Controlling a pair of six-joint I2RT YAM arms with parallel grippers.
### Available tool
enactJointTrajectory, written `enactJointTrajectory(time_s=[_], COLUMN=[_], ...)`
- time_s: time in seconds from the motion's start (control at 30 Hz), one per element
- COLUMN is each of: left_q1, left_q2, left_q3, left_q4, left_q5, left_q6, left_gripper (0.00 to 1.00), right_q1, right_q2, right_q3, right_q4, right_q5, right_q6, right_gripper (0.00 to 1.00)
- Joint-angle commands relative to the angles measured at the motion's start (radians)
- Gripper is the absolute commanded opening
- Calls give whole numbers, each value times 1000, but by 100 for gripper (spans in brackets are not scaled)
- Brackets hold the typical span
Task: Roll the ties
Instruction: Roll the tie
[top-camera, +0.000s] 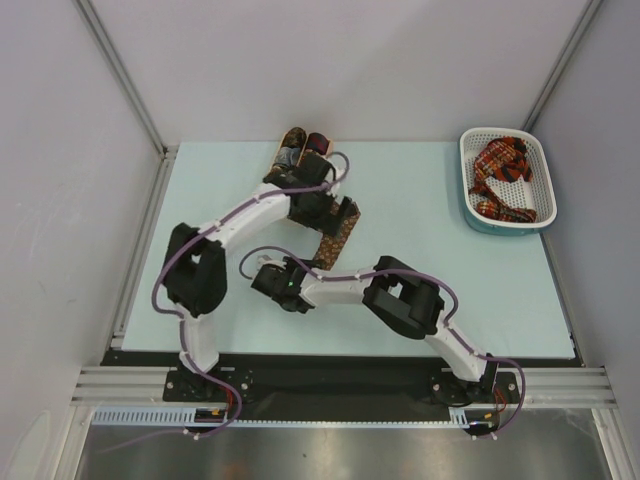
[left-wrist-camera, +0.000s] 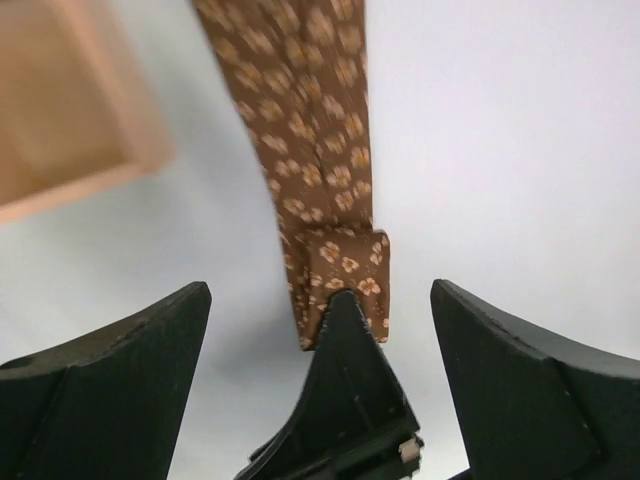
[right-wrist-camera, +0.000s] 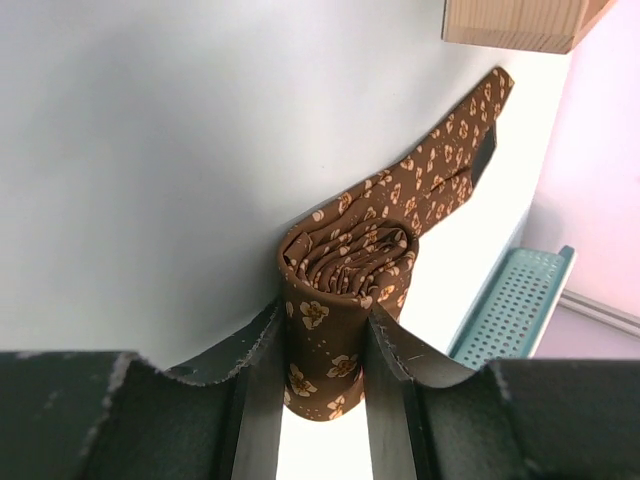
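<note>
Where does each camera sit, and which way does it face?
Top external: above and behind the arms, facing down on the table; both arms show.
Left wrist: on the left arm, facing the brown tie past the open left tool.
Right wrist: on the right arm, facing the right tool, shut on the tie's roll.
Shared: both wrist views show the tie and the wooden box.

Open table (top-camera: 410, 190) between box (left-wrist-camera: 90, 185) and basket (top-camera: 505, 226) (far side).
</note>
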Motion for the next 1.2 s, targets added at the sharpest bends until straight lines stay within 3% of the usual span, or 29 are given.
enactJointTrajectory(time_s=[0.0, 0.3, 0.67, 1.03, 1.17], left_q1=[96, 387, 630, 650, 581], left_q2=[-187, -473, -738, -905, -996], left_q3=[1, -320, -697, -959, -1052], left_q4=[127, 437, 638, 712, 727], left_q5=[66, 233, 274, 277, 242], left_q6=[-74, -330, -531, -525, -503], left_gripper=[98, 100, 100, 100, 100], right_q1=[13, -2, -99, -251, -312], right_q2=[-2, -97, -191, -128, -91], right_q3=[-33, -49, 33, 165, 203], right_q4=[16, -8, -162, -311, -353], right_q5=[-242, -406, -838, -1308, -1452], right_q6=[48, 59, 87, 67, 56], right_gripper=[27, 27, 27, 27, 28])
